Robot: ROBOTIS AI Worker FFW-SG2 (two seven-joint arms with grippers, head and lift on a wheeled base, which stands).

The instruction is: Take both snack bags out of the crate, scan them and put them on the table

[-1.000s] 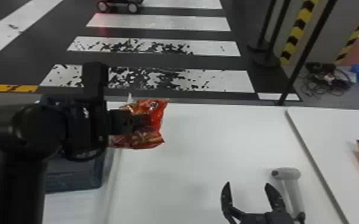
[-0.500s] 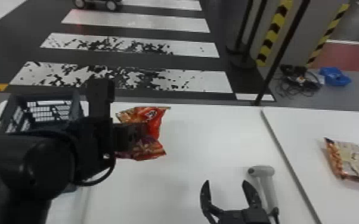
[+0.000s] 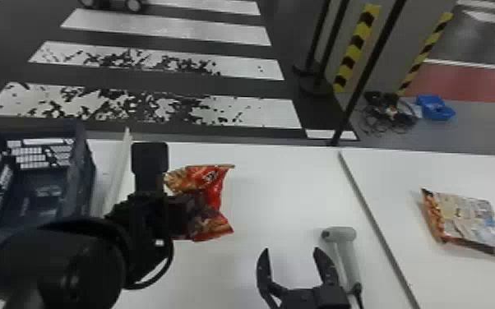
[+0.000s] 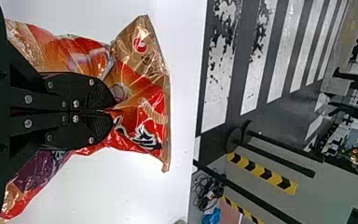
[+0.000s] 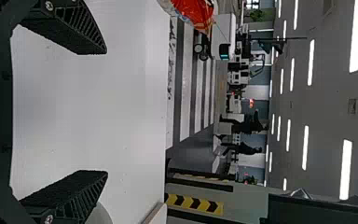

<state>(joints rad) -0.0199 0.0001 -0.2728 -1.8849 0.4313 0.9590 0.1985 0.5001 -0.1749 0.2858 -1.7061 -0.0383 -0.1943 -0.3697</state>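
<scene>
A red snack bag (image 3: 216,189) hangs clenched in the fingers of the left gripper (image 3: 179,213) over the desk (image 3: 267,197), left of the scanner (image 3: 342,235). The right gripper (image 3: 291,251) holds its empty fingers spread just left of the scanner; a second snack bag (image 3: 466,222) lies to the scanner's right.

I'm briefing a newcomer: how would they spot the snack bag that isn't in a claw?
On the white table, find the dark seam. Right of it lies the snack bag, orange-edged with a pale face; the redder bag is in the left claw.
</scene>
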